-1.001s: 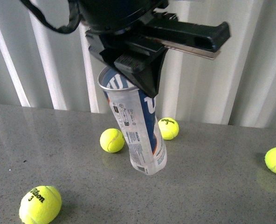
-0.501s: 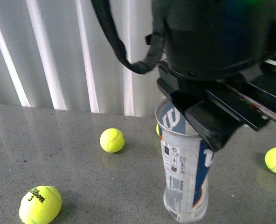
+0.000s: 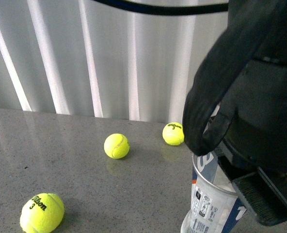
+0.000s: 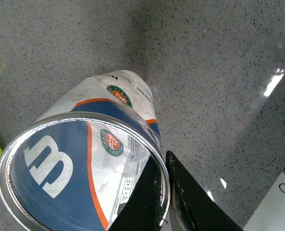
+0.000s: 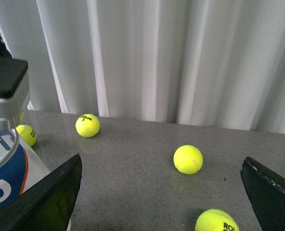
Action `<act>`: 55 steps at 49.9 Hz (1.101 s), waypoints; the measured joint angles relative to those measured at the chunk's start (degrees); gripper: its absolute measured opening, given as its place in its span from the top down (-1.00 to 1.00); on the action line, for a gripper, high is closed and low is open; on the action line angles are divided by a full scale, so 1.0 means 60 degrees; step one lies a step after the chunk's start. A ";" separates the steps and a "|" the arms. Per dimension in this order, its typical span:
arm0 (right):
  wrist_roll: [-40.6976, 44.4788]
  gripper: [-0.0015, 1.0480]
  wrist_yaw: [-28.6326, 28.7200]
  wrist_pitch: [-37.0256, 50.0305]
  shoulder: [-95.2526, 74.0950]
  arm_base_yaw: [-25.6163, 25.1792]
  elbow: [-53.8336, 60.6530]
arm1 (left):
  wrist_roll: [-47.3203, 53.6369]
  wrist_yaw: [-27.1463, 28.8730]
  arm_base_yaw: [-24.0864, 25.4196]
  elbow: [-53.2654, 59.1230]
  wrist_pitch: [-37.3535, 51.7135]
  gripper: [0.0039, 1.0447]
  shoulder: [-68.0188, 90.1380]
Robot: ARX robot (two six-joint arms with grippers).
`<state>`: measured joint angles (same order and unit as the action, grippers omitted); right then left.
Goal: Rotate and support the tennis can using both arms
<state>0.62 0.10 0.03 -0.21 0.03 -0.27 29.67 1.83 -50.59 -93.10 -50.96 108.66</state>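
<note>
The tennis can [image 3: 209, 201] stands open end up at the lower right of the front view, half hidden by my bulky black left arm [image 3: 260, 111]. In the left wrist view the can [image 4: 84, 159] shows its blue-and-white label, white "W" and silver rim. My left gripper [image 4: 162, 158] is shut on the rim, one finger inside the can and one outside. My right gripper [image 5: 161, 192] is open and empty, its fingers [image 5: 51, 202] wide apart, with the can [image 5: 5, 168] just beside one of them.
Yellow tennis balls lie on the grey table [image 3: 75, 184]: one at the front left [image 3: 41, 212], one in the middle [image 3: 117, 145], one further back [image 3: 173, 133]. The right wrist view shows more balls [image 5: 188, 159] [image 5: 219, 221] [image 5: 87, 125]. White curtains [image 3: 85, 53] hang behind.
My left arm has carried the can from the middle of the table to the right and nearer the camera. The arm now covers the right side of the front view. The balls have not moved.
</note>
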 joint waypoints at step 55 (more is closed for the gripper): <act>0.0000 -0.87 0.0004 0.0000 0.0000 0.0000 0.0000 | 0.0299 0.0168 0.0350 -0.0721 -0.0080 -0.88 0.0215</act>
<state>0.62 0.12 0.03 -0.21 0.03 -0.27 31.46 2.83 -48.49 -97.43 -51.44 109.95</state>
